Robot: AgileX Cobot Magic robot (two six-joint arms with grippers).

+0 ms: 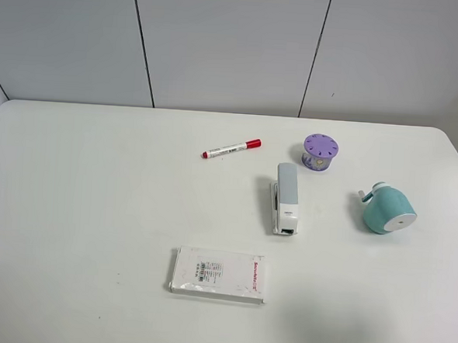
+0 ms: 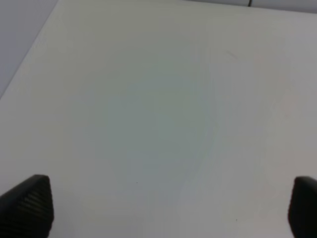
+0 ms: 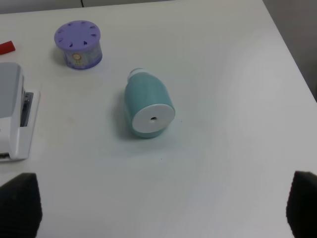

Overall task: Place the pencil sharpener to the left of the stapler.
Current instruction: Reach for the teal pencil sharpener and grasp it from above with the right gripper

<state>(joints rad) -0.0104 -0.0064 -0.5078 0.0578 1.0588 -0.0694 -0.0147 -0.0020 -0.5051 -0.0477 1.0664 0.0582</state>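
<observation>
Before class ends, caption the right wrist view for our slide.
Open right gripper faces a teal barrel-shaped pencil sharpener, lying apart from a grey-white stapler and purple round spool.

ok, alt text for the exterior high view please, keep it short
A teal pencil sharpener lies on its side on a white table, to the right of a light-grey stapler and apart from it. Behind the stapler are a red-capped marker and a purple round spool; a flat white box lies nearer the camera.
</observation>
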